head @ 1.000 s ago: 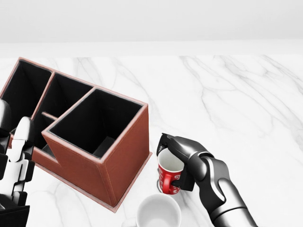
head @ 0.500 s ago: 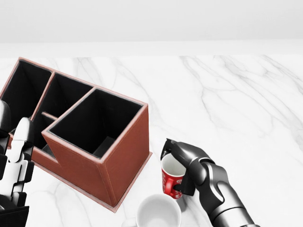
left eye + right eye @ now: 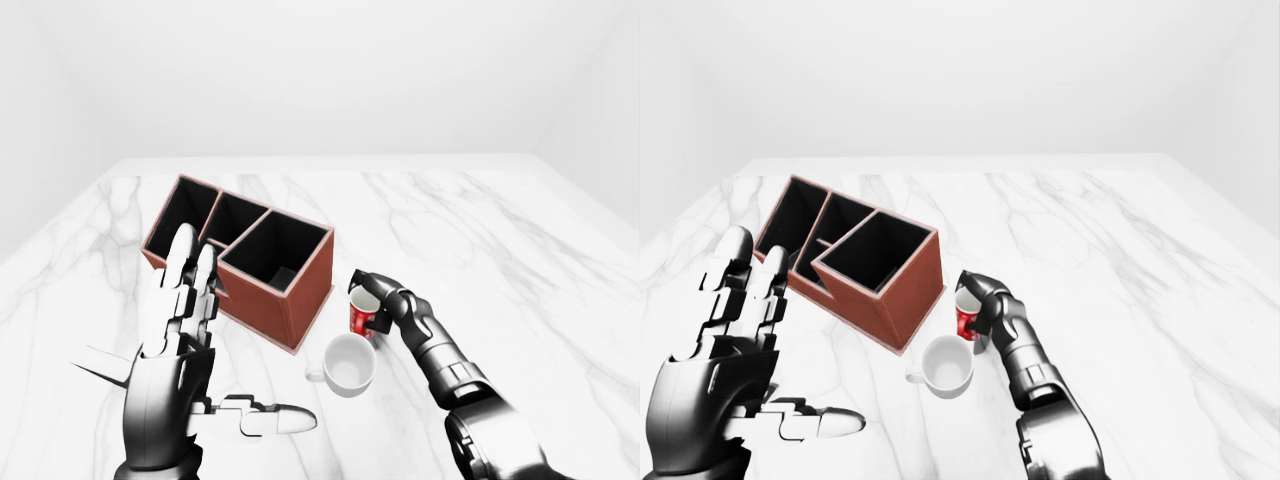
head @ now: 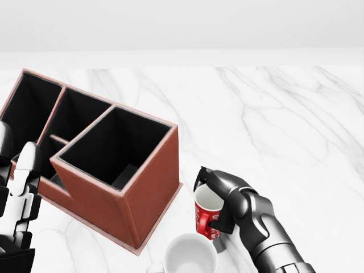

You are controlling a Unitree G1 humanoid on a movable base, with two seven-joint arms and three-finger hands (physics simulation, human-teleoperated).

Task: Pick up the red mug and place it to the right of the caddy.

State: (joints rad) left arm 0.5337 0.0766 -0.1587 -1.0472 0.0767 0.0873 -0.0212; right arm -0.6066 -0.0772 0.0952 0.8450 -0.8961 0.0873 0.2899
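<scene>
While gripped at rim and side by the dark fingers of the right hand (image 4: 219, 196), stands upright on the white marble worktop (image 4: 296, 125): the red mug (image 4: 206, 215), white inside, white markings on its wall. Cannot tell whether its base touches the stone or hangs just above. Just to the left of that hand in the head view, the brown caddy (image 4: 114, 176), its black compartments open to the top, its near corner close beside the mug but apart from it. Just below the hand and mug toward the bottom of the same view, a white mug (image 4: 190, 256), mouth up, handle to the left, near the red one. Well apart to the left, raised over the worktop, the left hand (image 3: 180, 340), released, fingers spread straight upward and thumb stretched out to the right in the left-eye view, grasping nothing, partly across the caddy's left end.
</scene>
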